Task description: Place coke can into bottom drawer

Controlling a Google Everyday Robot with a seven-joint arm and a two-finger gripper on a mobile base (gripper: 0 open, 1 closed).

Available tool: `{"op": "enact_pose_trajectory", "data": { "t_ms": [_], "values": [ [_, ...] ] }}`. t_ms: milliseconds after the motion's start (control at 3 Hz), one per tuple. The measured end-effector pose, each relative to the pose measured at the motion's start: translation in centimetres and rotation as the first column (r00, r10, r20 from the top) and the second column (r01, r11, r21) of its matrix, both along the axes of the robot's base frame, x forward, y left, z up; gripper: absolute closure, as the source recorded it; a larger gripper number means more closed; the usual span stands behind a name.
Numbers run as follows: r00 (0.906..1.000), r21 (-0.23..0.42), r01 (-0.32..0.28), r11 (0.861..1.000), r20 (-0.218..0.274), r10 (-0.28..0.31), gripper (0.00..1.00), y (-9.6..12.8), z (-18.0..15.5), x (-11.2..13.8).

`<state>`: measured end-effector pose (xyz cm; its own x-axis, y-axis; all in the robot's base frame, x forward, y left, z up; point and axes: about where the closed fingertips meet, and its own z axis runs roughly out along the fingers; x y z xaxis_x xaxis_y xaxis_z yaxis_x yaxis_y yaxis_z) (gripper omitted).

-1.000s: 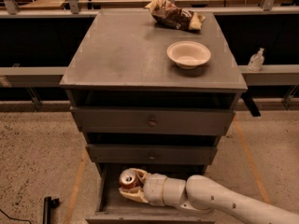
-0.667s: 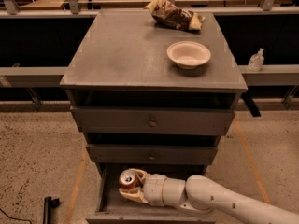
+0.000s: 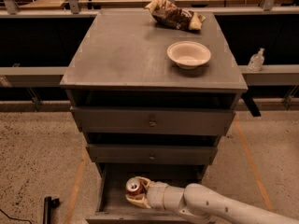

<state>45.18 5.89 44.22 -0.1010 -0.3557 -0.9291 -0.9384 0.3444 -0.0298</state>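
Observation:
The coke can point(image 3: 134, 186), red with a silver top, stands upright inside the open bottom drawer point(image 3: 112, 190), toward its left half. My gripper point(image 3: 137, 193) reaches in from the lower right on a white arm, and its cream fingers point(image 3: 142, 182) wrap around the can. The can is low in the drawer, at or just above its grey floor. The two shallower knobbed drawers above are closed.
A white bowl point(image 3: 188, 54) and a brown chip bag point(image 3: 175, 16) lie on the cabinet top point(image 3: 117, 45). A small clear bottle point(image 3: 256, 59) stands on the rail at right. A black object point(image 3: 48, 206) lies on the speckled floor at lower left.

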Motion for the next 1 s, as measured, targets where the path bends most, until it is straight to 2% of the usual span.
{"op": "enact_pose_trajectory", "data": {
  "t_ms": [333, 667, 1000],
  "values": [
    [0.9980, -0.018, -0.059, 0.998, 0.023, 0.059, 1.00, -0.3, -5.0, 1.1],
    [0.9826, -0.006, -0.175, 0.985, 0.062, 0.175, 1.00, 0.5, -11.8, 3.0],
    [0.9737, -0.006, -0.211, 0.977, 0.086, 0.211, 1.00, 0.8, -15.4, 5.6]
  ]
}}
